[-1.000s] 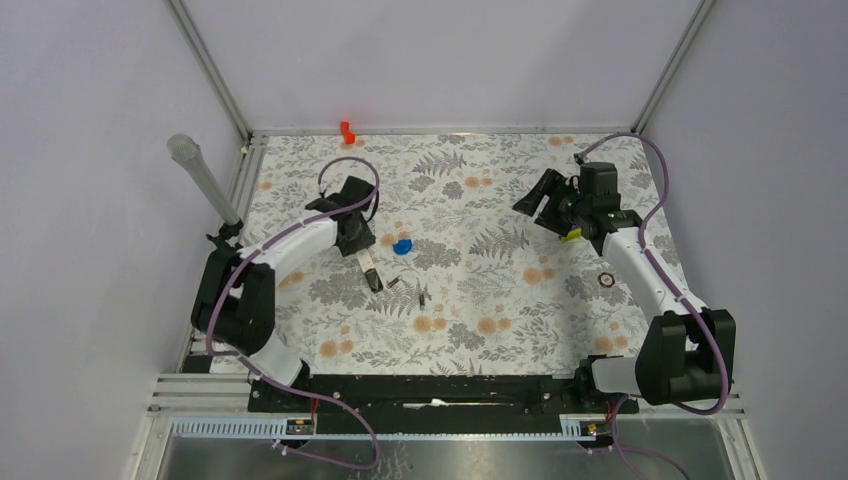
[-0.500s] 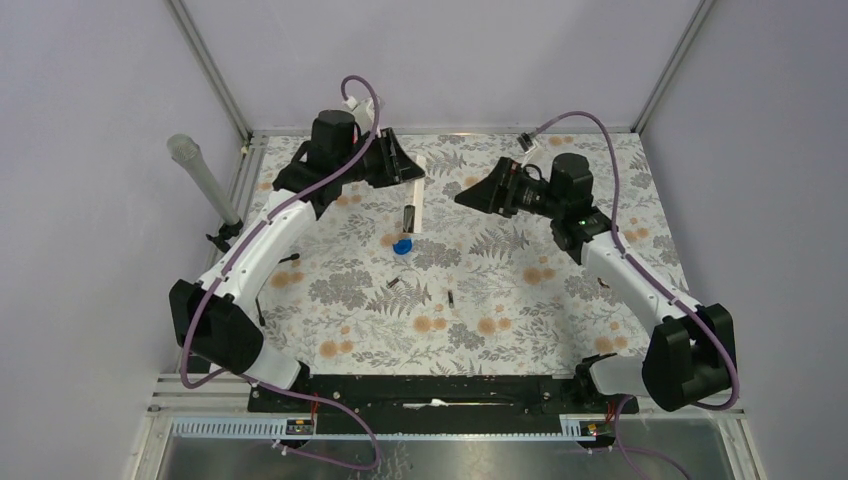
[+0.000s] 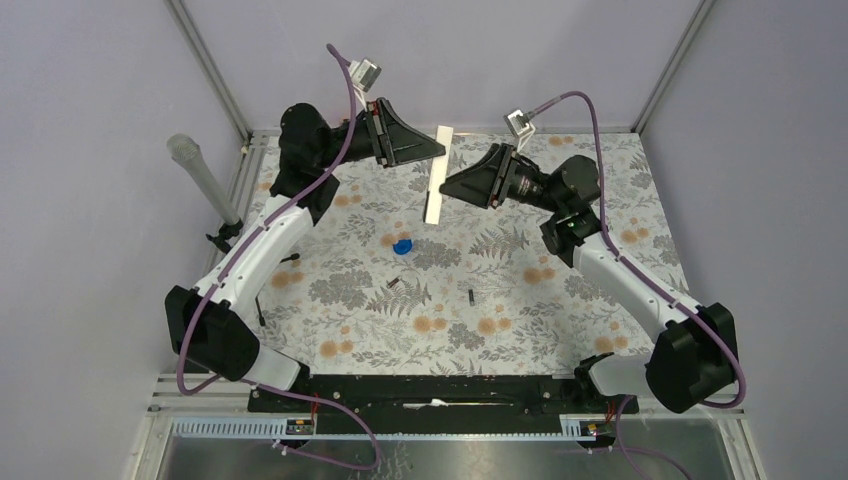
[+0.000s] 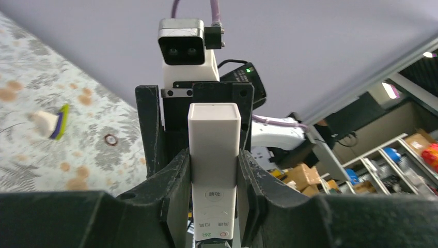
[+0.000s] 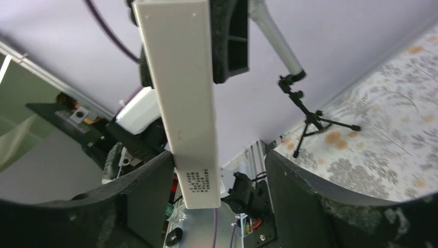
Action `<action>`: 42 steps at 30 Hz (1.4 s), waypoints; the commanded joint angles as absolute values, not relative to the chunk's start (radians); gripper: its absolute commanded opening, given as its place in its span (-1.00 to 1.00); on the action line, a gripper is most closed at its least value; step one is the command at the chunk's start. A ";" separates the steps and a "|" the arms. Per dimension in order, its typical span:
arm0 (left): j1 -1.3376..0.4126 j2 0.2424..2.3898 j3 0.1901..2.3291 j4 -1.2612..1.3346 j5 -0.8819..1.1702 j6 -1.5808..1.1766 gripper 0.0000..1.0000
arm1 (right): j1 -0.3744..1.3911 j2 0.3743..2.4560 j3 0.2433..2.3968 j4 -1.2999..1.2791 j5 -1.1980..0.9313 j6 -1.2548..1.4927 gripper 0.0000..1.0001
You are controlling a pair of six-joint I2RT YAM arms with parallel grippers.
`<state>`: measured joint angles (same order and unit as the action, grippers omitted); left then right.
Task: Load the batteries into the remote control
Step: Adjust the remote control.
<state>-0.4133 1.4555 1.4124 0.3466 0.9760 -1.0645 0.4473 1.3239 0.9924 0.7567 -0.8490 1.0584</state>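
My left gripper [image 3: 440, 152] is raised above the back of the table and shut on the white remote control [image 3: 436, 190], which it holds about level. In the left wrist view the remote [image 4: 214, 150] is pinched between both pads of that gripper [image 4: 214, 170], labelled side showing. My right gripper [image 3: 447, 187] is open and faces the remote's near end. In the right wrist view the remote [image 5: 186, 98] sits between that gripper's [image 5: 217, 175] spread jaws, close to one finger and clear of the other. Two batteries [image 3: 394, 283] [image 3: 470, 295] lie on the table.
A blue blob [image 3: 401, 245] lies on the floral table under the remote. A grey cylinder on a small stand [image 3: 197, 172] is at the left edge. A small dark ring [image 4: 109, 138] and a white-and-purple piece [image 4: 51, 124] lie on the right side.
My left gripper lifted the remote from the table up to the back. My right gripper swung left and began to close around its near end. One battery rolled right.
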 commanded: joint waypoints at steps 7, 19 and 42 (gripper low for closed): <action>-0.414 1.406 1.405 0.541 0.998 -1.212 -1.00 | 0.496 1.303 1.076 0.848 -0.834 1.085 0.18; -0.414 1.392 1.377 0.442 0.909 -1.143 -0.83 | 0.518 1.267 1.096 0.613 -0.645 0.961 -0.28; -0.567 1.307 1.308 -0.236 0.320 -0.434 0.86 | 0.521 1.342 1.281 -0.107 -0.137 1.236 -0.57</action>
<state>-0.5095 1.2873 1.2701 -0.1223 0.5072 -0.5926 0.5190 1.3167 1.2175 -0.0032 -0.1898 1.1721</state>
